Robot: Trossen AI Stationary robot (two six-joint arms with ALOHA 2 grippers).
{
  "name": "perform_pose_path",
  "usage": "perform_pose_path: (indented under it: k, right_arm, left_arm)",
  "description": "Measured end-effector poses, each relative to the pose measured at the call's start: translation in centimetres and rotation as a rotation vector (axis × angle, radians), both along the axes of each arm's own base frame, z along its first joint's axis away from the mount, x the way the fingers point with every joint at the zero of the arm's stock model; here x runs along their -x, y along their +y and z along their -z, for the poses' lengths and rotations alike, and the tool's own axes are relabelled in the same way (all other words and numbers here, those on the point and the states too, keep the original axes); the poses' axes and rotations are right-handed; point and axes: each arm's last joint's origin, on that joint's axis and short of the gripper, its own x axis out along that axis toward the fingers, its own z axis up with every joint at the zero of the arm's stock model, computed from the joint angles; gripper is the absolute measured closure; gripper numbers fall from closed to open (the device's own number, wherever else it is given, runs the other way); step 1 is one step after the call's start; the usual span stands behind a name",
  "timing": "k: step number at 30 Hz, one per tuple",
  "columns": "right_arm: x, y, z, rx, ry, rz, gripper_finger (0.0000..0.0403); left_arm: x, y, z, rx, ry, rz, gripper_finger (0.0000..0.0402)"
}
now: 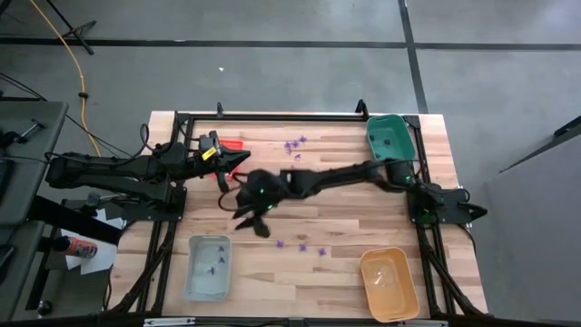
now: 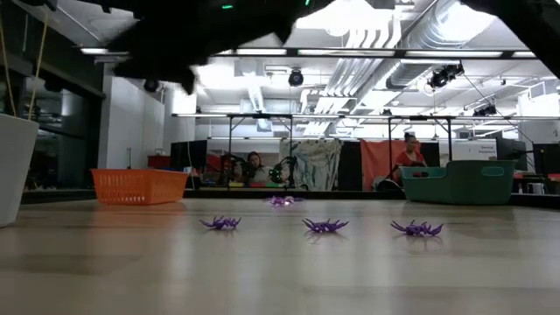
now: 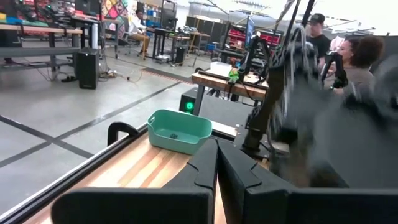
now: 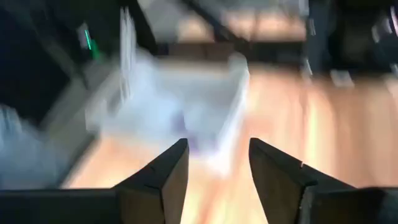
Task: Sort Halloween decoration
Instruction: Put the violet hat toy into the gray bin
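Tool work first, reading the counter (image 1: 345,213) from left to right. On the left arm, the left tool (image 1: 238,162) waits near the back left of the counter, beside a red tray (image 1: 231,144), its fingers pressed together and holding nothing visible. Nearer the front sits the pale blue tray (image 1: 209,266), with a few purple pieces (image 1: 218,261) already inside. Just behind that tray hangs the right tool (image 1: 251,213) on its long outstretched arm, fingers spread with nothing visible between them; its wrist view looks down on the blue tray.

More purple spider-like decorations (image 1: 302,245) lie loose on the boards to the right of the blue tray, and another small cluster (image 1: 294,143) lies near the back edge. Farther right stand the orange tray (image 1: 388,283) at the front and the green tray (image 1: 390,136) at the back.

Risks, as I judge them: the pieces are tiny and flat, so a descent slightly off line could pinch bare wood or flick a spider away. A low sweep across the blue tray could nudge it. Both arms sit close together at centre-left, so a careless swing could make them collide.
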Motion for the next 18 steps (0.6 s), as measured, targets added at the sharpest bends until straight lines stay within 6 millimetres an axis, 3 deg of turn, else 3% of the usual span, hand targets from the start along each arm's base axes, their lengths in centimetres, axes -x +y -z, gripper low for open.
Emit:
perform_pose_path:
  k: [5,11,14,18]
  right_arm:
    - [3.7,-2.2,-1.3,0.144,0.247,-0.065,0.0281]
    - [10.7,-3.5,1.3,0.126,0.515,-0.073,0.0321]
    - [15.2,-4.0,2.1,0.075,0.523,0.02,0.0332]
    - [20.4,-4.1,1.6,-0.001,0.411,0.223,0.0338]
  left_arm:
    - [0.0,0.0,-0.1,0.001,-0.007,-0.011,0.0401]
    - [0.0,0.0,-0.1,0.0,-0.013,-0.011,0.0401]
    - [0.0,0.0,-0.2,0.001,-0.016,-0.011,0.0401]
    - [0.0,0.0,-0.2,0.0,-0.019,-0.013,0.0401]
